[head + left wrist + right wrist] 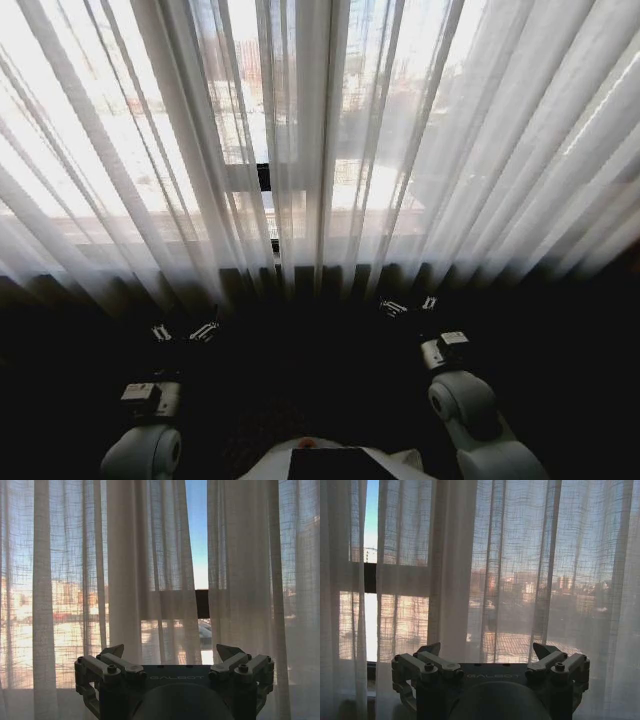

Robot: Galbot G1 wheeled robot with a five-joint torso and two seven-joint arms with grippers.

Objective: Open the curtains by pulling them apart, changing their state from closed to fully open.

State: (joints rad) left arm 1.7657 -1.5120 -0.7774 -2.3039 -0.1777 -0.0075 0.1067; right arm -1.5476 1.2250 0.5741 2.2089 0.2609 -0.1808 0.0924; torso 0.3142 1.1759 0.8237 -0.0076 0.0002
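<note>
The curtains hang shut across the window, a left panel [150, 150] and a right panel [480, 150] with only a narrow slit between them near the middle. My left gripper [183, 332] is low, in front of the left panel's hem, open and apart from the fabric. My right gripper [408, 306] is a little farther forward before the right panel, also open. In the left wrist view the left gripper [171, 652] faces the left panel's inner edge [135, 580]. In the right wrist view the right gripper [487, 650] faces the pleats of the right panel [510, 580]. Neither holds anything.
A dark window frame bar [264, 177] shows through the slit, and again as the bar [202, 603] and the bar [369, 577]. City buildings lie beyond the glass. The floor below the hems is dark. My torso [330, 462] sits at the bottom centre.
</note>
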